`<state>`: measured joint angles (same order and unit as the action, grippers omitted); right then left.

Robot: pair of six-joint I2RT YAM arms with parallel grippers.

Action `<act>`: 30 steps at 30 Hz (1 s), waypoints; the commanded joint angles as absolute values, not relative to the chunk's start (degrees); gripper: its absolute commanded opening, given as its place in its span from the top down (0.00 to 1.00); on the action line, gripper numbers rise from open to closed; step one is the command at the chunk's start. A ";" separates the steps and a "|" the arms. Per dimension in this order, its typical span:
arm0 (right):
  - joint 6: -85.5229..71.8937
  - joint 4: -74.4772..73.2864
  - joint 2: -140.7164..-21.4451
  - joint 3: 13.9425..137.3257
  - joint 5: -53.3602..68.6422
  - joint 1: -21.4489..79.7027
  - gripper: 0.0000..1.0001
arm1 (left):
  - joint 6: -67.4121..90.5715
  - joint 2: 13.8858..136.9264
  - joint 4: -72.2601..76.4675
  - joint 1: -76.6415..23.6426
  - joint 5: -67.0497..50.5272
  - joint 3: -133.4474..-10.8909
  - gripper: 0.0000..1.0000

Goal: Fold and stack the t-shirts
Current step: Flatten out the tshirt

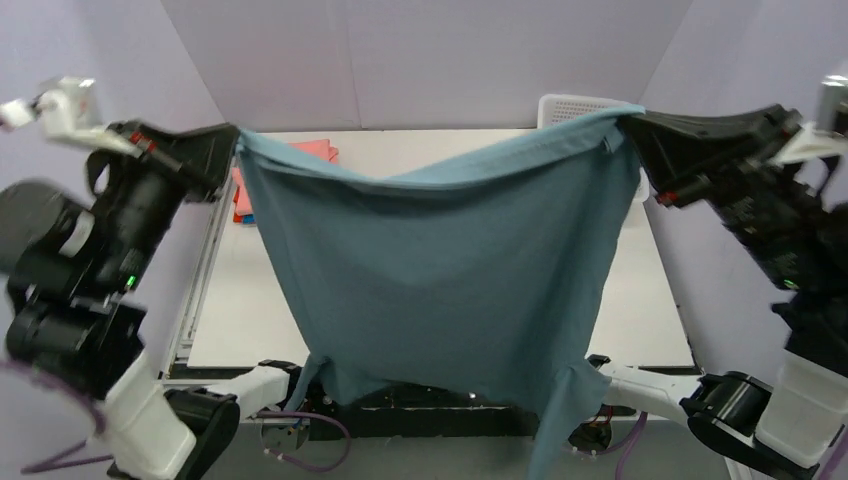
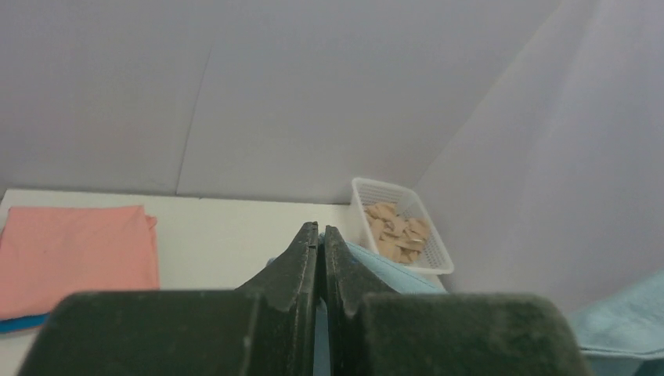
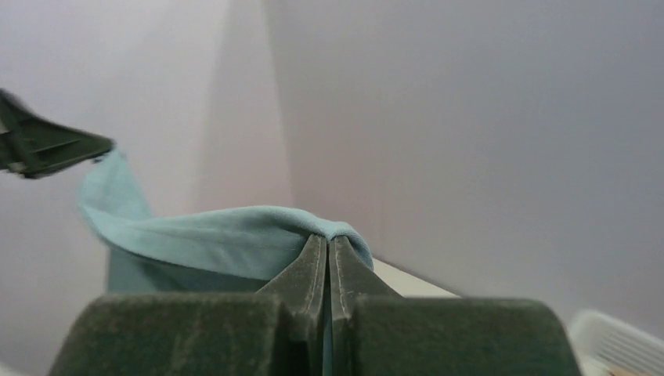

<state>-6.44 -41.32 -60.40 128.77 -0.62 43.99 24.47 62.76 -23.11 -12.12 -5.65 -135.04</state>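
Pale lilac walls close in a white table (image 1: 235,300) on 3 sides. High above it, 2 arms hold the grey-blue t-shirt (image 1: 450,270) spread in the air like a curtain. The left gripper (image 1: 232,140) is clamped tight on the shirt's upper left corner. The right gripper (image 1: 630,125) is clamped just as tight on the upper right corner, and in its wrist view the cloth bunches over the pressed-together fingers (image 3: 309,266). Between the 2 holds the top edge sags in a shallow curve. The body of the shirt hangs down toward the near edge of the table, hiding most of its middle. 1 sleeve (image 1: 318,375) dangles at the lower left, and the other sleeve (image 1: 560,420) hangs lower at the right, in front of the arm bases.

At the far left of the table lies a folded salmon-pink t-shirt (image 2: 74,251), with a bright blue edge (image 2: 19,323) peeping from beneath it. In the far right corner stands a white mesh basket (image 2: 368,192) holding pale tan pieces (image 2: 399,231). I cannot tell what they are.
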 commanded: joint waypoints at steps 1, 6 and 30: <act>2.97 -29.40 -66.43 118.07 -30.19 43.85 0.99 | 20.25 77.03 -21.62 -11.78 4.84 -131.96 1.00; -3.27 -23.36 -71.64 101.21 -21.00 31.06 0.99 | 15.59 92.26 -21.52 -11.74 16.97 -125.55 1.00; -24.09 -34.89 -90.63 80.52 -8.64 28.41 0.15 | 18.57 111.34 -26.41 -13.10 -9.02 -108.86 0.02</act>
<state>-13.67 -31.75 -104.73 94.39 -6.39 23.68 18.48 114.06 -24.93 -12.21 2.44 -115.42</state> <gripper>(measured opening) 0.844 0.981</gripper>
